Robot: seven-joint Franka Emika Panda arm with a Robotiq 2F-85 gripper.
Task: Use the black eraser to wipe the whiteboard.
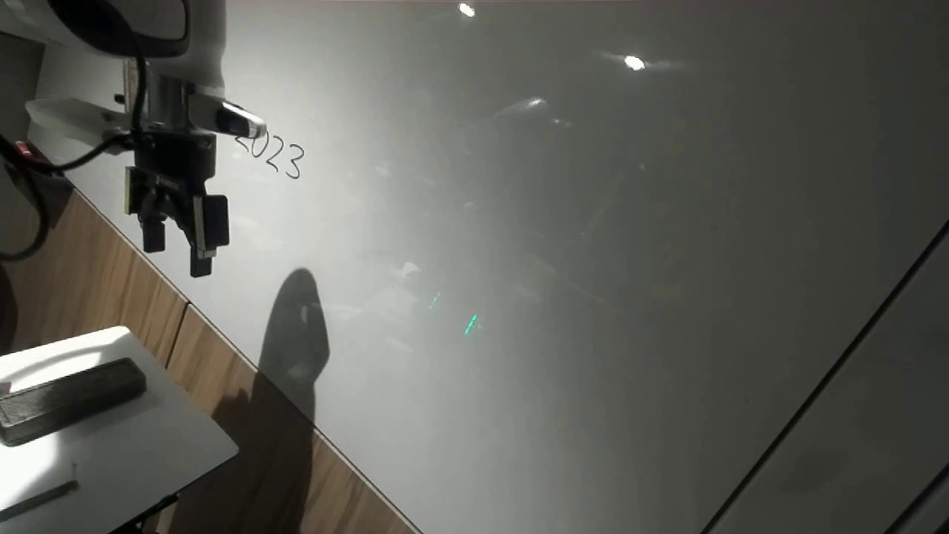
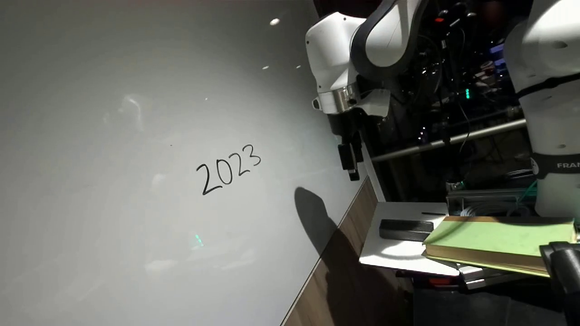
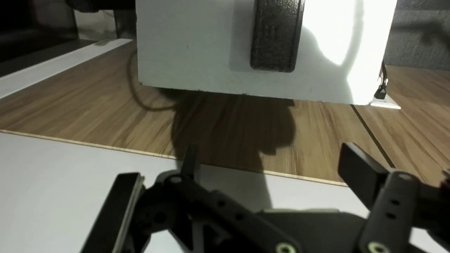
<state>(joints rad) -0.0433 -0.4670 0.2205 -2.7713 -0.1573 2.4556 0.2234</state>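
The black eraser (image 1: 74, 398) lies flat on a small white table top; it also shows in an exterior view (image 2: 404, 230) and at the top of the wrist view (image 3: 277, 37). The whiteboard (image 1: 630, 297) fills most of both exterior views (image 2: 113, 217), with "2023" handwritten in black (image 2: 229, 170). Its near part shows in the wrist view (image 3: 63, 182). My gripper (image 1: 182, 241) points downward in front of the whiteboard, above and apart from the eraser. Its fingers are spread with nothing between them, as the wrist view (image 3: 274, 167) shows. The arm partly covers the writing in an exterior view.
The white table top (image 1: 170, 437) stands beside a wooden panel (image 1: 211, 348) under the whiteboard. A green book (image 2: 498, 237) lies by the eraser's end. A thin dark stick (image 1: 37, 500) lies on the table top. The robot base (image 2: 557, 190) and cables are behind.
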